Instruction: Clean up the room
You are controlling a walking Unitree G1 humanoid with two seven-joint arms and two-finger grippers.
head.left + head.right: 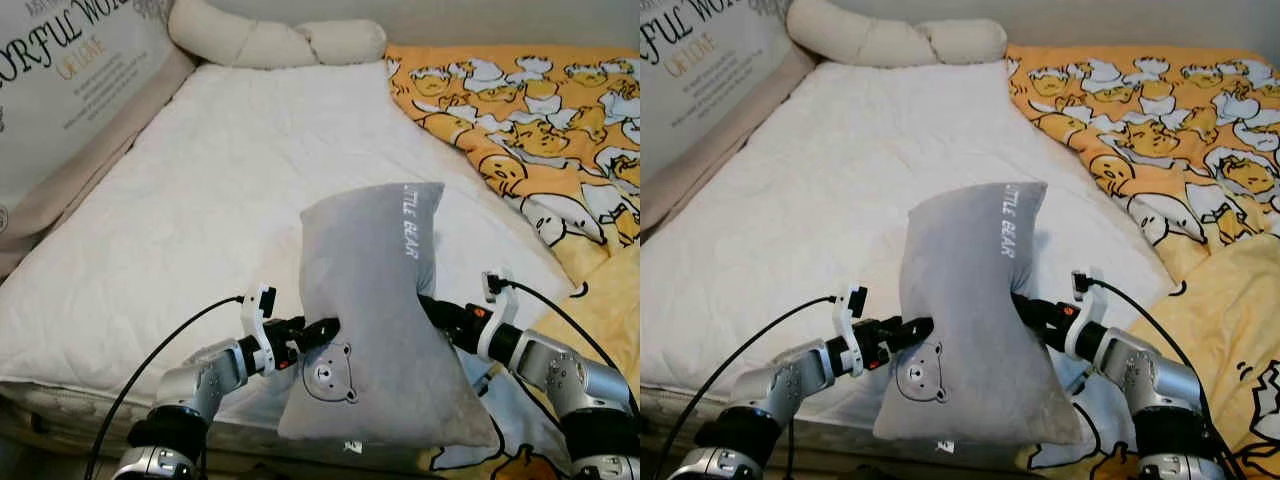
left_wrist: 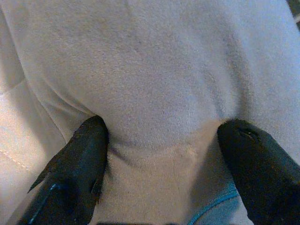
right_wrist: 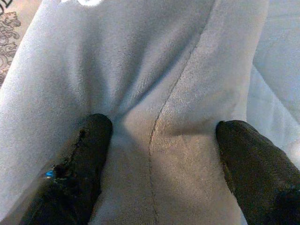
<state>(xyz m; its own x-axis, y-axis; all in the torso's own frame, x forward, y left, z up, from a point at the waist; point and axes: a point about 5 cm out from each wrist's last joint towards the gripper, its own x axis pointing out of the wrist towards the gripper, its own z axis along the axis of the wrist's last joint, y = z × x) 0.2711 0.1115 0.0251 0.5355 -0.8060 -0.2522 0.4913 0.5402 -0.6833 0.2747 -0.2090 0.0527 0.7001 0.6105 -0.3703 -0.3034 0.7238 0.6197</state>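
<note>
A grey pillow (image 1: 375, 300) with a bear face and white lettering hangs upright over the front edge of the bed, held from both sides. My left gripper (image 1: 325, 330) is shut on its left edge, one black finger lying on the front face near the bear. My right gripper (image 1: 432, 308) is shut on the right edge, its tips partly hidden behind the pillow. In the left wrist view the fingers (image 2: 84, 154) dig into the plush cloth. The pillow's seam (image 3: 157, 126) runs between my right fingers (image 3: 248, 159).
The white mattress (image 1: 230, 180) stretches ahead. A yellow duck-print blanket (image 1: 540, 120) covers its right side and spills over the front right corner. A cream bolster (image 1: 270, 40) lies at the far end. A padded panel with lettering (image 1: 70, 80) lines the left side.
</note>
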